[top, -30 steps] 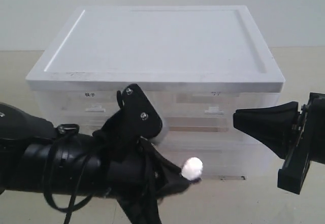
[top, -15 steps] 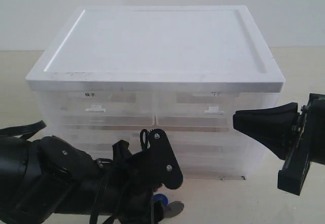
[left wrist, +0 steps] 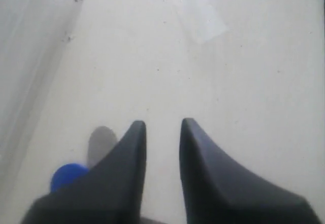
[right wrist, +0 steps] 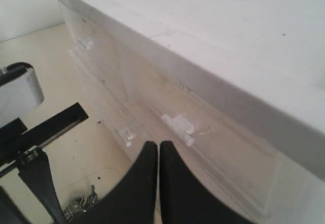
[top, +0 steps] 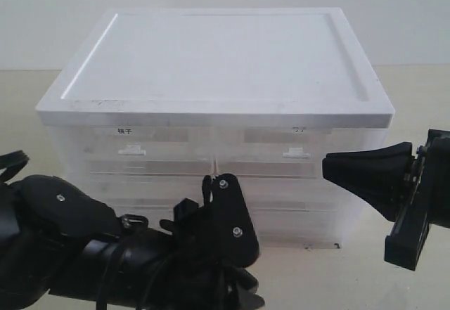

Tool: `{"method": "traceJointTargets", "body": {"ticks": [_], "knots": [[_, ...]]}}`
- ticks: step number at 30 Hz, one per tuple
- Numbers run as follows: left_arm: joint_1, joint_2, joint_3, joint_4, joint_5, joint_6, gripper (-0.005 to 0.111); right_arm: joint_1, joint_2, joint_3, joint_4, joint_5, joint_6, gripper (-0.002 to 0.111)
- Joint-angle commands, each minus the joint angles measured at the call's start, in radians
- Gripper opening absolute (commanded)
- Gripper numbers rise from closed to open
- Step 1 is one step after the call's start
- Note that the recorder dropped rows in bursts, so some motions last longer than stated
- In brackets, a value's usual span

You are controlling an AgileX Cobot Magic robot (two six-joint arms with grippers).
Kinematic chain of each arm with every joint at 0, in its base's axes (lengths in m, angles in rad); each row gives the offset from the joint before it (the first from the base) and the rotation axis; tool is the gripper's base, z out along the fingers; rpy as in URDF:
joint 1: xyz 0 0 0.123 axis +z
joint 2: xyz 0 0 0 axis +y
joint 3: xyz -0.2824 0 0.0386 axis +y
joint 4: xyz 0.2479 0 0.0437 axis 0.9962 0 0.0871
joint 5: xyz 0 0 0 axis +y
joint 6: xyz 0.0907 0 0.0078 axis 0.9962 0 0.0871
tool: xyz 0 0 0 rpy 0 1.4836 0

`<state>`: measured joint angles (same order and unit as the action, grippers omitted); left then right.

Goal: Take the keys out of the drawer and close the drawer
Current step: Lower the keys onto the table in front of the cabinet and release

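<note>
Found a white-topped cabinet point(top: 211, 64) with frosted drawers filling the middle of the exterior view, set on a pale table point(top: 21, 106). Saw the drawer point(top: 309, 224), the lowest full-width one, lying flush with the fronts above it, so pushed in as far as could be told. Could not see its centre handle, hidden behind the left arm point(top: 91, 261). Found that arm stretched low across the cabinet's front, close over the table.

Saw the right gripper point(top: 328, 162) hanging by the cabinet's right front edge, level with the upper drawers. In its wrist view, found the same gripper point(right wrist: 158, 145) clenched, fingers pressed together from base to tip, gripping nothing, pointed at the frosted front just below a small white handle point(right wrist: 179, 126). Could not tell any touch with the cabinet.

Found the left gripper point(left wrist: 162, 126) released, its two dark fingers point(left wrist: 127, 163) parted by a clear gap with bare table showing through, holding nothing.

Spotted the keys point(right wrist: 80, 204) out of the drawer, lying on the table before the cabinet, just beside the left gripper. Made out the blue tag point(left wrist: 67, 176) and the grey fob point(left wrist: 100, 141) next to one finger, partly covered by it. Could not tell any contact there.
</note>
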<state>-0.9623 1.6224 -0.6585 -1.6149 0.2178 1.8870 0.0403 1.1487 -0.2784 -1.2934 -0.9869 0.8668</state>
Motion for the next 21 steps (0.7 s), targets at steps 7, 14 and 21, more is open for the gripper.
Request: {"method": "traceJointTargets", "body": {"ticks": [7, 14, 21], "knots": [[-0.001, -0.031, 0.024, -0.060, -0.459, -0.028, 0.005, 0.004, 0.001, -0.001, -0.003, -0.004, 0.004, 0.000], [-0.001, -0.031, 0.018, 0.139, -0.548, -0.252, 0.005, 0.004, 0.001, -0.001, -0.005, -0.004, 0.006, 0.000], [-0.008, -0.034, 0.023, 0.192, -0.449, -0.330, 0.005, 0.004, 0.001, -0.001, -0.013, -0.006, 0.008, 0.000]]}}
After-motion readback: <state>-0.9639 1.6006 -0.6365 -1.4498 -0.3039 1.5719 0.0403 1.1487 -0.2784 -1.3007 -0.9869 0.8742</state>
